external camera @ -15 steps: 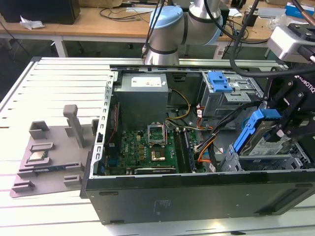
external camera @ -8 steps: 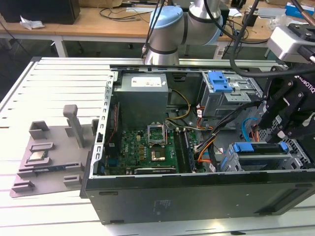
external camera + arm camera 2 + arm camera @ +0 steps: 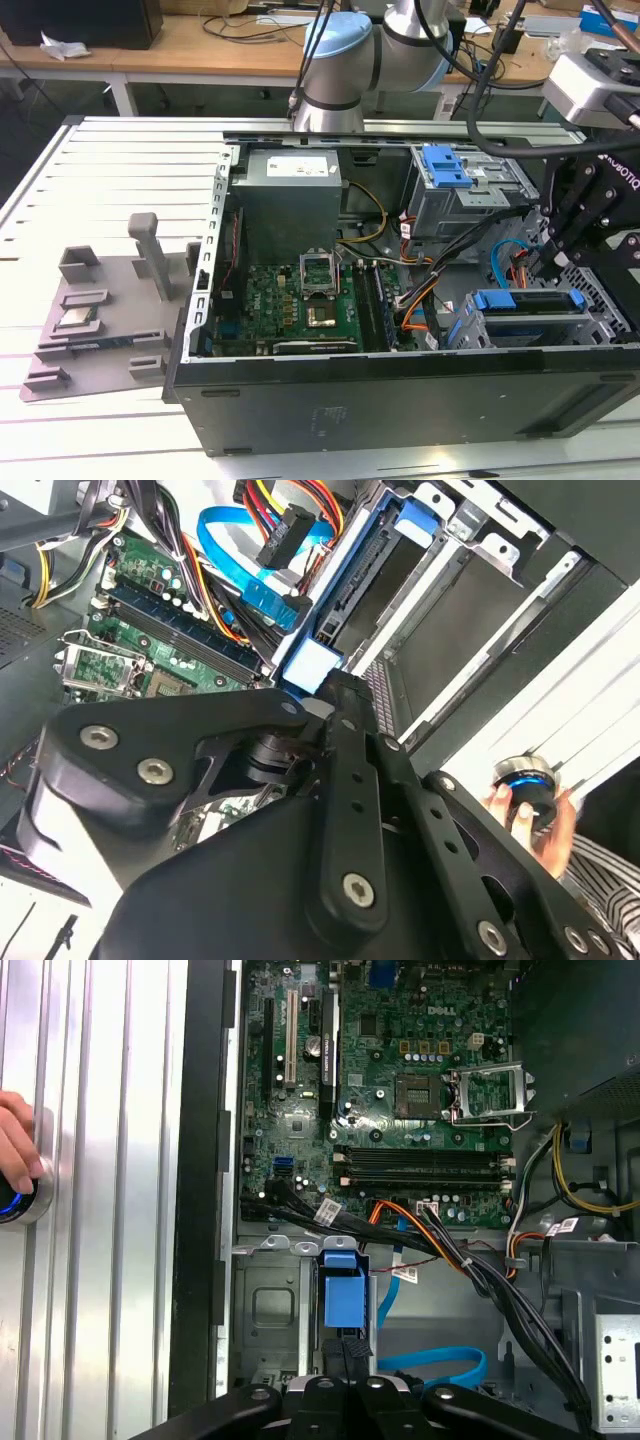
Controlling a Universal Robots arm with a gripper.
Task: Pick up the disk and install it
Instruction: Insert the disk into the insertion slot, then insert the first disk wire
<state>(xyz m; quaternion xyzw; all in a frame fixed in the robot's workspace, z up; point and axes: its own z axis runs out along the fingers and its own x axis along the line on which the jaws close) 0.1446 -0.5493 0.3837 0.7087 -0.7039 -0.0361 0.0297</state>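
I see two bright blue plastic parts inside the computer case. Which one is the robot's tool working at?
The lower one, the disk in the bay at the exterior view's right, by the case's near wall. The tool sits right above it. The other blue part lies farther back, atop the metal cage.

Tool (image 3: 345,1360) closed above blue disk (image 3: 341,1297) in bay

Cables (image 3: 470,1270) crowd the case (image 3: 400,400) beside the disk (image 3: 340,1298).
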